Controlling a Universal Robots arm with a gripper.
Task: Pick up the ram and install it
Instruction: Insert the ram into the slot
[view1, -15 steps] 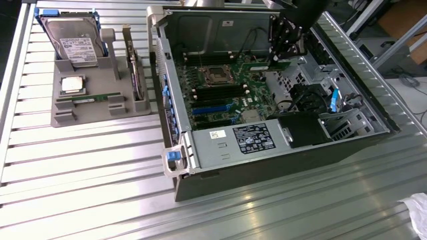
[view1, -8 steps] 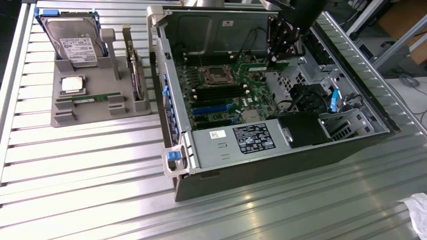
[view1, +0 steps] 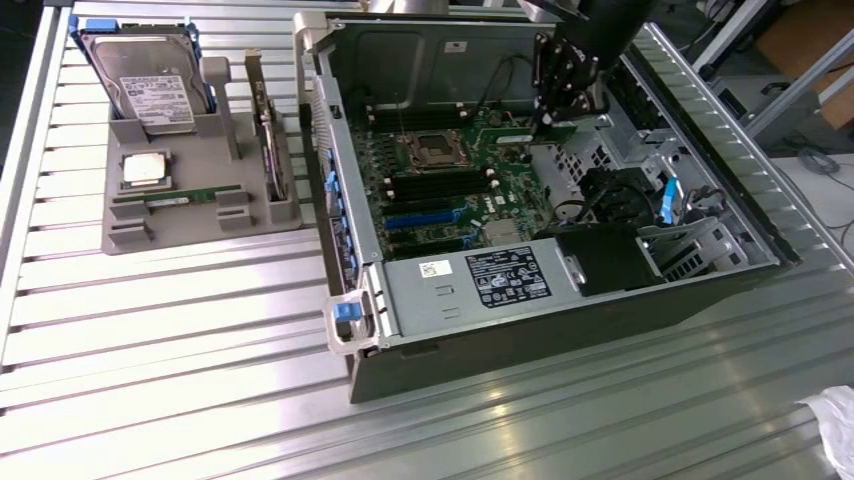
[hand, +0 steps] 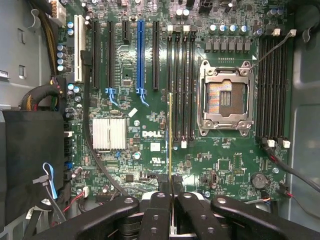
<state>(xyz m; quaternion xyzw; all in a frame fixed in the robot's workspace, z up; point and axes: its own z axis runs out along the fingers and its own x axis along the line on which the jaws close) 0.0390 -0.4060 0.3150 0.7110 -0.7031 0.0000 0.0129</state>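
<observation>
- A slatted metal tabletop (view1: 174, 340) carries everything; a scrap of white material (view1: 834, 425) lies at its edge on the exterior view's right.
- An open computer case (view1: 534, 320) lies on its side, the green Dell motherboard (hand: 150, 134) facing up.
- On the board: an empty CPU socket (hand: 223, 99) with its silver frame, a finned silver heatsink (hand: 108, 134), a blue expansion slot (hand: 140, 52) among black ones, and black memory slots (hand: 272, 90) beside the socket.
- A labelled power supply (view1: 497, 280) sits at the case's near end.
- A grey holder tray (view1: 174, 215) stands on the exterior view's left, apart from the case, carrying a hard drive (view1: 147, 85), a square silver processor (view1: 143, 168), and what seems a card standing on edge (view1: 271, 150).
</observation>
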